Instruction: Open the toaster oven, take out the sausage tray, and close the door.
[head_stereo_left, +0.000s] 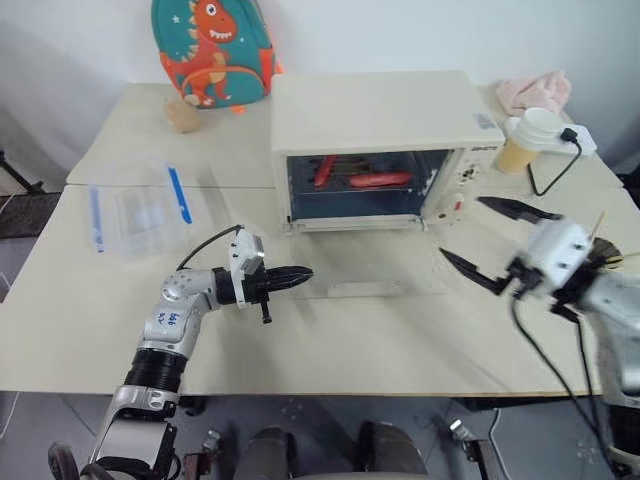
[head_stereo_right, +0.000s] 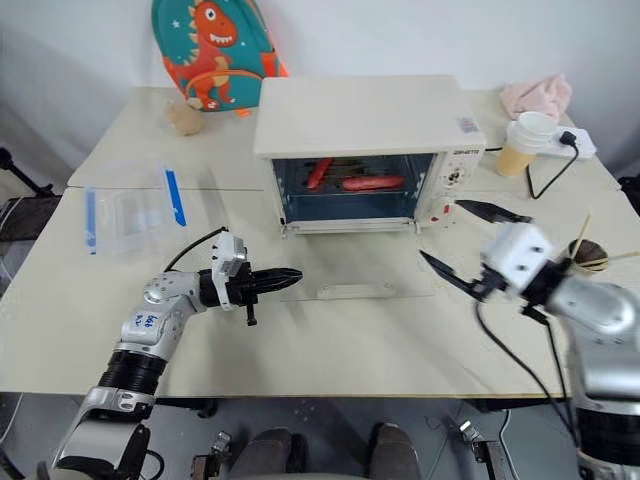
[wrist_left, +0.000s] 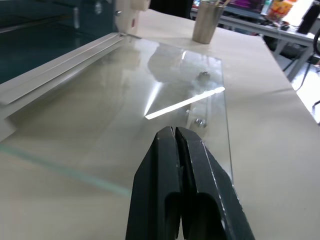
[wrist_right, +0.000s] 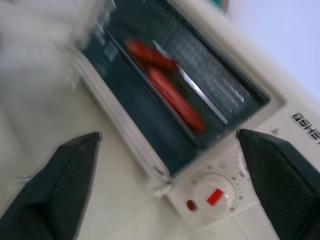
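Observation:
The cream toaster oven (head_stereo_left: 375, 115) stands at the back middle of the table. Its glass door (head_stereo_left: 370, 265) is folded down flat on the tabletop, handle (head_stereo_left: 358, 289) toward me. Inside the oven sits the sausage tray (head_stereo_left: 365, 192) with two red sausages (wrist_right: 170, 95) on it. My left gripper (head_stereo_left: 305, 273) is shut and empty, pointing right, its tip at the door's left front edge; the left wrist view has the shut fingers (wrist_left: 175, 150) just over the glass (wrist_left: 125, 100). To the right of the door my right gripper (head_stereo_left: 460, 226) is wide open in front of the control panel (wrist_right: 215, 192), holding nothing.
A clear plastic box with a blue strip (head_stereo_left: 140, 210) lies at the left. At the back left leans a dinosaur backpack (head_stereo_left: 212, 48). Right of the oven are a paper cup (head_stereo_left: 528, 138), a pink cloth (head_stereo_left: 535, 90) and a black cable (head_stereo_left: 550, 180).

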